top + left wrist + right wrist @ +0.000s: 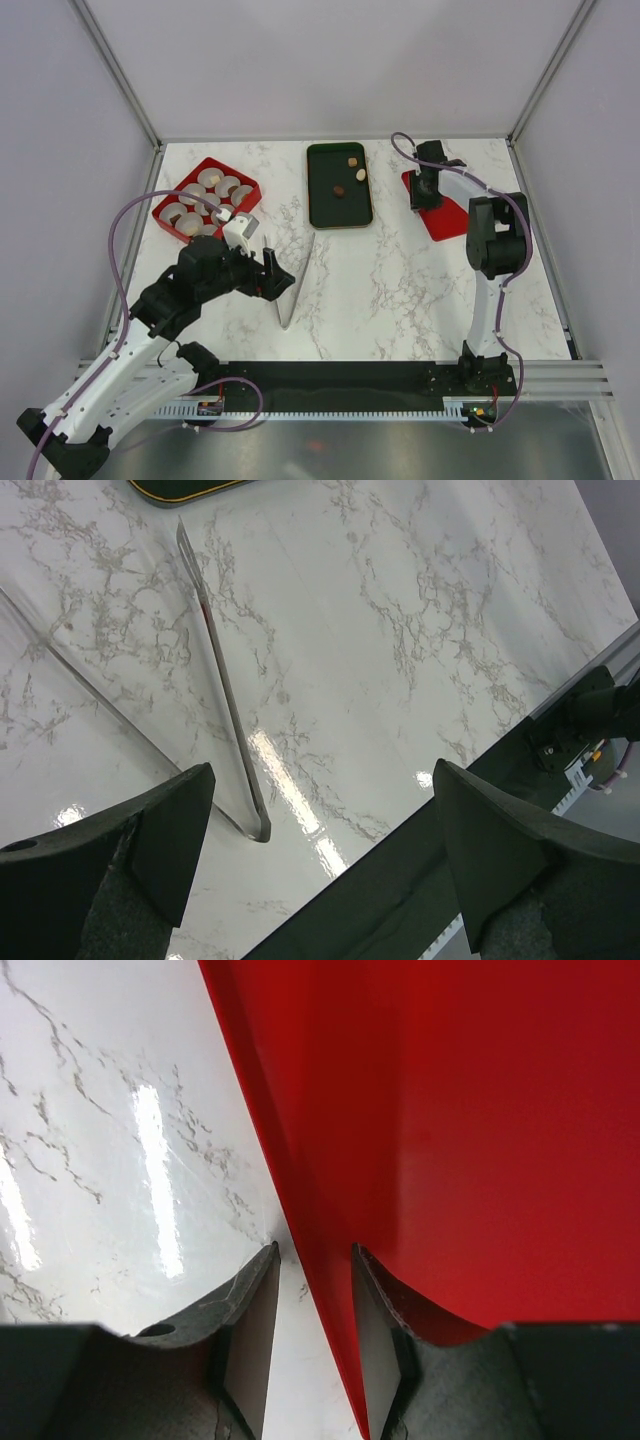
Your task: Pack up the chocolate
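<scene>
1. On the table point(400, 290), the red box point(178, 186) of paper cups point(190, 222) sits back left, and I judge you are near the end: candies show in several of the cups.
2. The red lid point(450, 222) lies back right. Your right gripper point(315, 1250) straddles its edge, jaws narrowed; whether they pinch it I cannot tell.
3. Some chocolate point(352, 161) lies on the dark tray point(325, 205), back centre.
4. The tongs point(300, 278) lie flat near your left gripper point(322, 775), which is spread wide and holds nothing.
5. Next, probably: to carry the lid to the box, close the right gripper squarely on its edge, since a thin edge on smooth marble may slip.
</scene>
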`<state>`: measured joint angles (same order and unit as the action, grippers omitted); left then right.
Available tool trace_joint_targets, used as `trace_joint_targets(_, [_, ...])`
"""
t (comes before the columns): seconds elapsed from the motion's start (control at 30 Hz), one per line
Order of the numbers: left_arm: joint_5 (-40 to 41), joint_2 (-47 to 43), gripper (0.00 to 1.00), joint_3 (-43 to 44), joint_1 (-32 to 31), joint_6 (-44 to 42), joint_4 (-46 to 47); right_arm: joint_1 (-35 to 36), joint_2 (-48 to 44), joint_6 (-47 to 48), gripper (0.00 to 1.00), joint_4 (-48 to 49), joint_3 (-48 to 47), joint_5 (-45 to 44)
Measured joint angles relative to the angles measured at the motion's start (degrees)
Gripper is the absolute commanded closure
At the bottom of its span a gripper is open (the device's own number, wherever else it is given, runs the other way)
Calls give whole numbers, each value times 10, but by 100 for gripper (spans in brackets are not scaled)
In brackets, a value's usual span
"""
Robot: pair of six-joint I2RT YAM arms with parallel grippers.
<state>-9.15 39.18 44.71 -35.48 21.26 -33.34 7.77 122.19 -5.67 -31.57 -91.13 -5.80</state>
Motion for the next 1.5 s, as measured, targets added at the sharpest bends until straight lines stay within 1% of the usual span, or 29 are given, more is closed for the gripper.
trace_joint_targets(0.13, [3,0,3,0,0,0,0,2,0,-1,63,18,9,6])
trace_joint_targets(0.17, [6,0,3,0,0,0,0,2,0,0,69,21,12,9])
trace_joint_targets(0.23, [11,2,3,0,0,0,0,2,-4,-2,78,32,19,15])
trace_joint_targets(0.27, [13,2,3,0,0,0,0,3,-7,-4,88,39,25,18])
trace_joint_targets(0.33, [16,2,3,0,0,0,-2,4,-11,-6,100,48,33,25])
trace_joint_targets(0.5, [21,2,5,0,0,0,-5,4,-25,-22,100,52,49,31])
trace_joint_targets(0.63, [25,11,5,0,0,1,-5,2,-49,-36,100,32,60,47])
trace_joint_targets(0.77, [13,38,5,1,0,6,-5,3,-103,-50,100,15,71,72])
trace_joint_targets(0.93, [-28,67,5,5,0,22,12,3,-202,-72,100,4,82,112])
trace_joint_targets(1.03, [-48,92,6,32,0,29,25,4,-247,-94,100,7,82,152])
trace_joint_targets(1.17, [-82,164,7,110,9,29,52,23,-287,-129,100,4,65,203])
trace_joint_targets(1.27, [-141,207,7,153,47,38,89,49,-301,-155,100,8,33,239])
trace_joint_targets(1.37, [-230,233,7,162,121,81,167,74,-324,-189,100,25,14,282])
trace_joint_targets(1.43, [-306,252,8,155,167,135,261,88,-348,-218,100,47,12,314])
trace_joint_targets(1.47, [-322,258,8,154,185,148,283,93,-361,-232,100,58,12,330])
trace_joint_targets(1.5, [-349,269,8,151,199,173,326,97,-372,-248,100,69,12,345])
